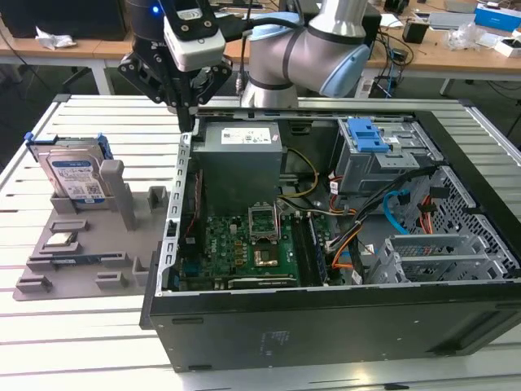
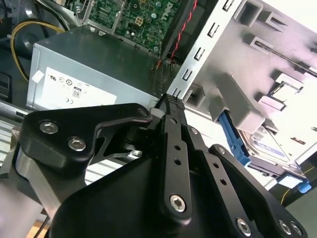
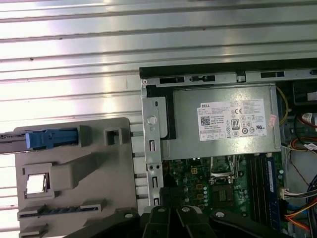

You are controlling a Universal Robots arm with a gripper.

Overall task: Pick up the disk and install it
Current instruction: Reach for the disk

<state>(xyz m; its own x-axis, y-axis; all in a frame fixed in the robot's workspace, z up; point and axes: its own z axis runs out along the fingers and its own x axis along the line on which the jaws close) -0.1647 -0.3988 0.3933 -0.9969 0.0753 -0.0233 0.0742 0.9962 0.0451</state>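
The disk stands upright on its edge in a slot at the far corner of the grey fixture tray. The tray lies on the slatted bench toward the bench's edge at the exterior view's left, just beside the open computer case. In the second wrist view the disk shows its blue bracket and silver face. A small square chip sits in a pocket nearer the tray's front edge. The gripper hangs over the case's wall that faces the tray, next to the grey power supply, well apart from the disk. Its fingers are drawn together to a narrow tip and hold nothing. A green motherboard lies on the case floor below the power supply.
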